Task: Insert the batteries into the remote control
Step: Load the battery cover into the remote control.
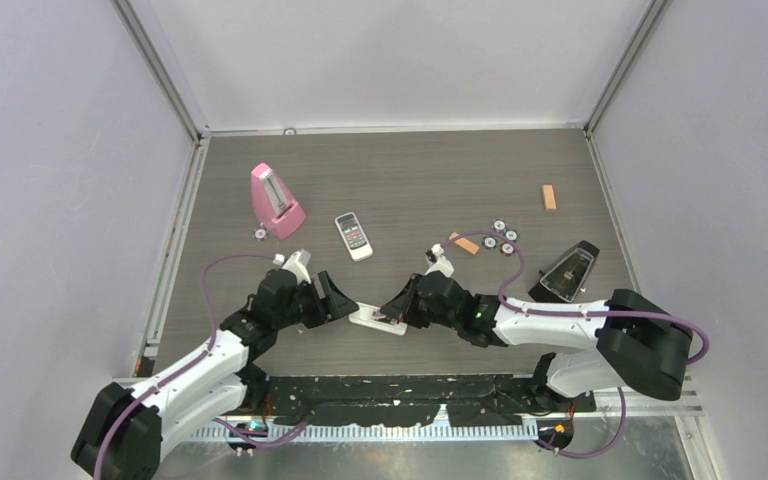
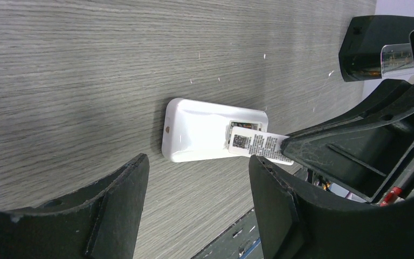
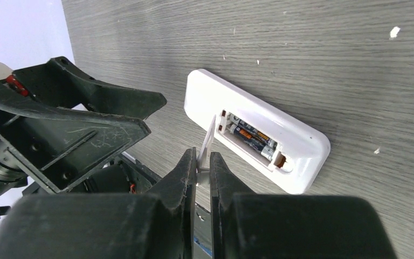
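The remote control [image 1: 378,319] lies face down on the table between my two grippers, its white back [image 2: 199,132] up and its battery bay uncovered. Two batteries [image 3: 253,137] lie side by side in the bay. My right gripper [image 3: 204,156] is shut on the thin white battery cover [image 3: 207,143], held on edge beside the bay; its printed label [image 2: 259,144] shows in the left wrist view. My left gripper [image 2: 198,167] is open just short of the remote's other end, nothing between its fingers. From above, the left gripper [image 1: 345,300] and right gripper [image 1: 400,300] face each other over the remote.
A pink metronome [image 1: 277,200] stands at the back left, a shorter remote with a dark display [image 1: 353,236] beside it. Several coin-like discs [image 1: 500,238], two orange blocks [image 1: 549,197] [image 1: 464,244] and a black metronome [image 1: 568,272] lie to the right.
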Action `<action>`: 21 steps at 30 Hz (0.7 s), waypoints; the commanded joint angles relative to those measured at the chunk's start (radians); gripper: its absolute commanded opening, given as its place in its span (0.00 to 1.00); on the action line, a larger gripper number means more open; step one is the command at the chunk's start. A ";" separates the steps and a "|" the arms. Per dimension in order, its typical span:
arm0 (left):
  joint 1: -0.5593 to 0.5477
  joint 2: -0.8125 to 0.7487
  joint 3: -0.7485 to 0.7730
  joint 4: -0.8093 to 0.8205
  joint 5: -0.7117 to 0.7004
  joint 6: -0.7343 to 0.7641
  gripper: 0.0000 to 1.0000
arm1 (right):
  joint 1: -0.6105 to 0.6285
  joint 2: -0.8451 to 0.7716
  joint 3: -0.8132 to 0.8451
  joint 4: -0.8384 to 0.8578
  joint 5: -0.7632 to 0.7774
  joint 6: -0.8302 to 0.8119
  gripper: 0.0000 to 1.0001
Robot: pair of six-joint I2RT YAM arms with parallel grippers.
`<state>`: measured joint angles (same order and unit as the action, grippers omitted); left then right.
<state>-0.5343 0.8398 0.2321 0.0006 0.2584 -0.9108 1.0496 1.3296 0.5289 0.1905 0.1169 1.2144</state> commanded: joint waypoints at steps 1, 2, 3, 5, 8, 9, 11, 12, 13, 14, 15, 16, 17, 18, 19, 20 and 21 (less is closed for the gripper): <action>0.005 0.004 0.005 0.044 0.004 0.024 0.69 | -0.003 0.015 0.006 0.020 -0.002 0.018 0.05; 0.006 0.005 0.004 0.044 0.002 0.025 0.69 | -0.004 0.013 0.005 0.011 0.000 0.019 0.05; 0.005 0.007 0.003 0.043 0.000 0.027 0.69 | -0.004 0.012 0.004 0.009 0.001 0.018 0.05; 0.005 0.013 0.001 0.042 -0.001 0.029 0.69 | -0.003 0.009 0.002 0.004 0.003 0.017 0.05; 0.005 0.025 0.001 0.047 -0.002 0.033 0.69 | -0.004 0.013 -0.002 0.004 0.003 0.019 0.05; 0.005 0.029 0.000 0.049 -0.001 0.033 0.69 | -0.004 0.014 -0.003 0.006 0.004 0.021 0.05; 0.005 0.035 0.001 0.052 0.001 0.035 0.69 | -0.004 0.016 -0.012 0.016 0.009 0.031 0.05; 0.006 0.037 0.001 0.054 0.001 0.035 0.69 | -0.004 0.015 -0.019 0.019 0.012 0.034 0.05; 0.005 0.039 0.000 0.055 0.001 0.035 0.69 | -0.004 0.011 -0.022 0.027 0.015 0.040 0.05; 0.005 0.039 -0.002 0.058 0.001 0.035 0.69 | -0.005 0.010 -0.027 0.027 0.019 0.044 0.05; 0.005 0.041 -0.003 0.062 0.001 0.035 0.69 | -0.005 0.008 -0.028 0.023 0.023 0.050 0.05; 0.006 0.043 -0.004 0.064 0.002 0.035 0.69 | -0.005 0.007 -0.029 0.020 0.025 0.054 0.05; 0.006 0.047 -0.006 0.068 0.001 0.036 0.68 | -0.006 0.005 -0.032 0.017 0.032 0.059 0.05; 0.006 0.048 -0.006 0.071 0.001 0.036 0.69 | -0.005 0.004 -0.036 0.016 0.035 0.065 0.05; 0.004 0.052 -0.008 0.074 -0.001 0.038 0.68 | -0.005 0.002 -0.047 0.024 0.038 0.077 0.05; 0.005 0.056 -0.010 0.075 -0.002 0.041 0.68 | -0.005 0.001 -0.053 0.032 0.040 0.082 0.05; 0.005 0.061 -0.010 0.073 -0.003 0.044 0.68 | -0.006 -0.001 -0.062 0.043 0.041 0.087 0.05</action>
<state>-0.5343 0.8883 0.2298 0.0189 0.2577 -0.8921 1.0496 1.3434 0.5003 0.2066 0.1143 1.2655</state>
